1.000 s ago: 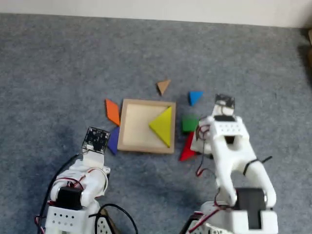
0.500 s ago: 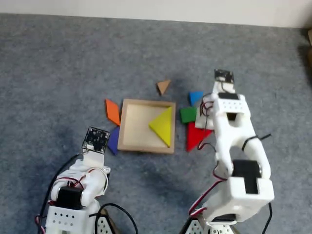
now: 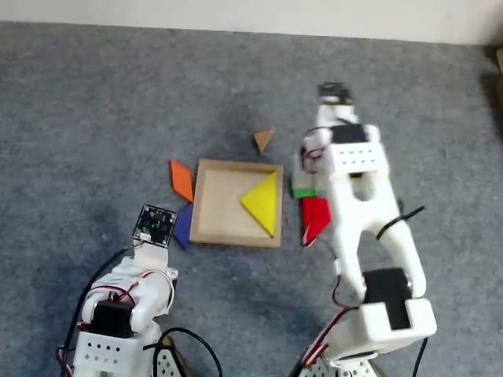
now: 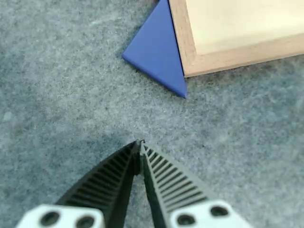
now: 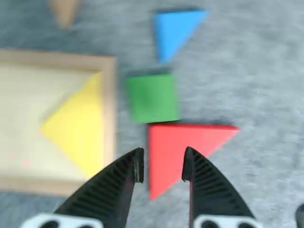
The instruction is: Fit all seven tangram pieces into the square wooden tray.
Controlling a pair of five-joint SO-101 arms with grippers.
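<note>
- One square wooden tray (image 3: 236,165) lies flat on the grey carpet (image 3: 94,102). It is pale, raised at the rim and stiff, and probably heavy enough to stay put under a light nudge.
- Two big triangles: the yellow triangle (image 3: 265,204) sits inside the tray, and the red triangle (image 5: 199,135) is on the carpet just outside the nearest wall. The right gripper (image 5: 161,160) hovers over the red one with its jaws narrowly parted. These look like thin, rigid, smooth-painted wood — light and apt to slide — so pinch across a corner, edge to edge.
- The indigo triangle (image 4: 159,52) touches the tray's outer corner. The left gripper (image 4: 141,145) rests near it, closed and empty.
- The green square (image 5: 153,97) lies just beside the red triangle. The orange parallelogram (image 3: 181,180) is by the tray's far corner.
- The blue triangle (image 5: 175,28) and tan triangle (image 3: 263,139) are smallest — little to grip, easily flicked away.
</note>
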